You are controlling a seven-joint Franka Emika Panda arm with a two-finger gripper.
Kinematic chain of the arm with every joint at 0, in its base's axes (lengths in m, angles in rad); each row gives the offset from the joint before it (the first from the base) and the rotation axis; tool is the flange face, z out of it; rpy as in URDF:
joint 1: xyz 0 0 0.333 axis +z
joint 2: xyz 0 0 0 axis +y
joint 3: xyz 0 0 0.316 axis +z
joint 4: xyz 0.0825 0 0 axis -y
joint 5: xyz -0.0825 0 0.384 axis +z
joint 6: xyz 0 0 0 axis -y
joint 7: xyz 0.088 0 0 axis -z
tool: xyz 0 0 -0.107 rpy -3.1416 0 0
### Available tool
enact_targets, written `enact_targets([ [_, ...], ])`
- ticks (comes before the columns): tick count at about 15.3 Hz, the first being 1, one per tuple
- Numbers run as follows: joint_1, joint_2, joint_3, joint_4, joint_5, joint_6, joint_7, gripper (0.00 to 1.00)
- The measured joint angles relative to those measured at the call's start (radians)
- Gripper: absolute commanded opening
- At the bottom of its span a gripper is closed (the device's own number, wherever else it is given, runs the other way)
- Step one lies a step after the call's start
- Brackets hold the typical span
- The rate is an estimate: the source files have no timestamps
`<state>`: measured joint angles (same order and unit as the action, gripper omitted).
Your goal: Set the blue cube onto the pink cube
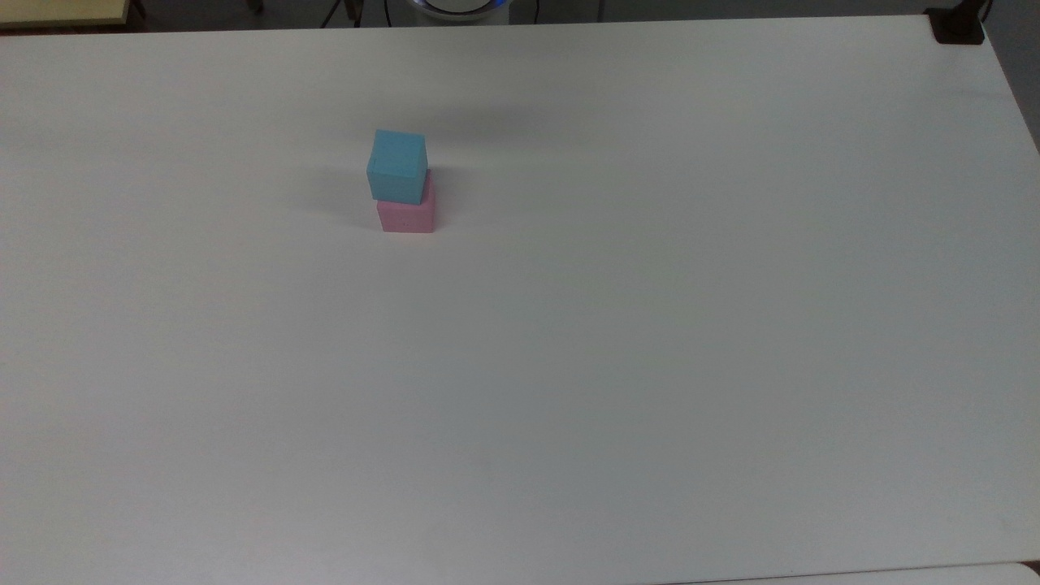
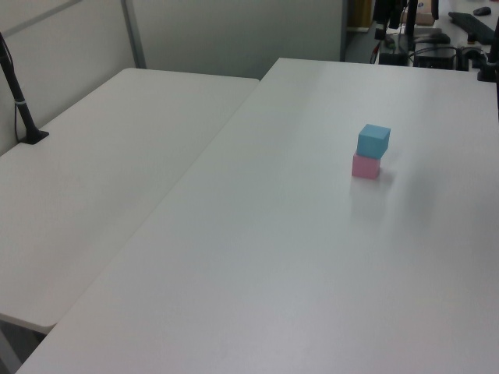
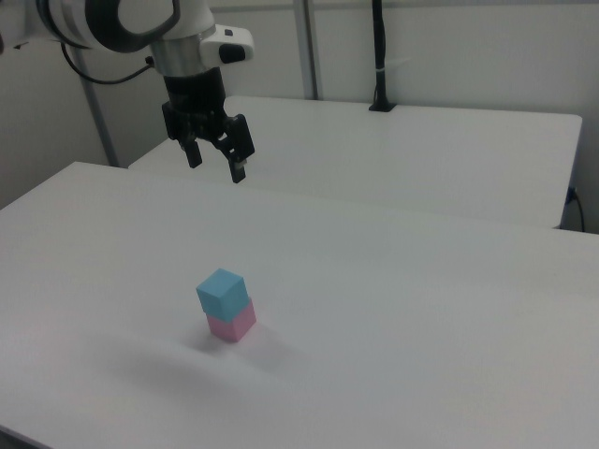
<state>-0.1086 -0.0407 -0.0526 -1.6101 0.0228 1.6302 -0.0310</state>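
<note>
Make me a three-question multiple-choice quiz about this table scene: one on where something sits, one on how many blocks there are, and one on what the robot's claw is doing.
1. Where is the blue cube?
A. Beside the pink cube
B. On top of the pink cube
C. In the gripper

2. How many cubes are on the table?
A. One
B. Two
C. Three

3. What state is the gripper in?
A. Open, holding nothing
B. Shut on the blue cube
C. Pressing on the stack

Answers: 1 B, blue rests directly on pink. 2 B, one blue and one pink. 3 A, its fingers are spread, high above the table.
</note>
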Motion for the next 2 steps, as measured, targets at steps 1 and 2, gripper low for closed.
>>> enact_targets([
  [1,0.000,0.000,0.000,0.000,0.000,0.000,0.000,1.00],
  [2,0.000,0.000,0.000,0.000,0.000,0.000,0.000,1.00],
])
